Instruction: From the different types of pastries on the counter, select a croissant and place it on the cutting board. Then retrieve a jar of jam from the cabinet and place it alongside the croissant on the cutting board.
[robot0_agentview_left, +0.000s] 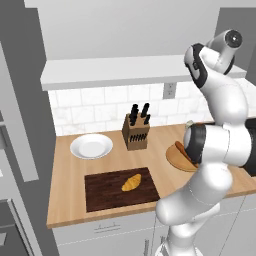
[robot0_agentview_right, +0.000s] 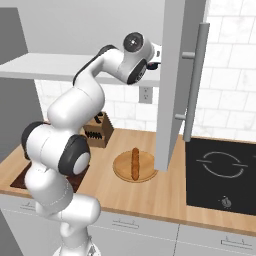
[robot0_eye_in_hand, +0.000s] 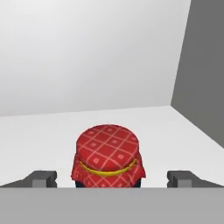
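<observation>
Up inside the cabinet (robot0_eye_in_hand: 87, 65), the gripper (robot0_eye_in_hand: 111, 179) faces the jar of jam (robot0_eye_in_hand: 108, 157), a squat dark jar under a red checked cloth lid tied with a yellow band. In the hand view the jar stands upright on the pale cabinet floor, between the two finger tips (robot0_eye_in_hand: 41, 178), which sit wide apart on either side of it with clear gaps, so the jaws are spread and grasp nothing. A darker grey wall closes the cabinet on that view's right. From the right base view the arm reaches up and its hand goes behind the open cabinet door (robot0_agentview_right: 172, 85), which carries a long grey handle (robot0_agentview_right: 195, 80). Down on the counter (robot0_agentview_left: 70, 165), the croissant (robot0_agentview_left: 131, 183) lies on the cutting board (robot0_agentview_left: 107, 192), near the board's middle and a little toward its right end. Behind the board stand a white plate (robot0_agentview_left: 91, 146) and a knife block (robot0_agentview_left: 135, 131), apart from each other. The baguette-like stick (robot0_agentview_right: 135, 162) rests across the round light-wood board (robot0_agentview_right: 122, 167) to the right, just beside the foot of the open door in the right base view. A black stovetop (robot0_agentview_right: 222, 175) is set into the counter further right.
</observation>
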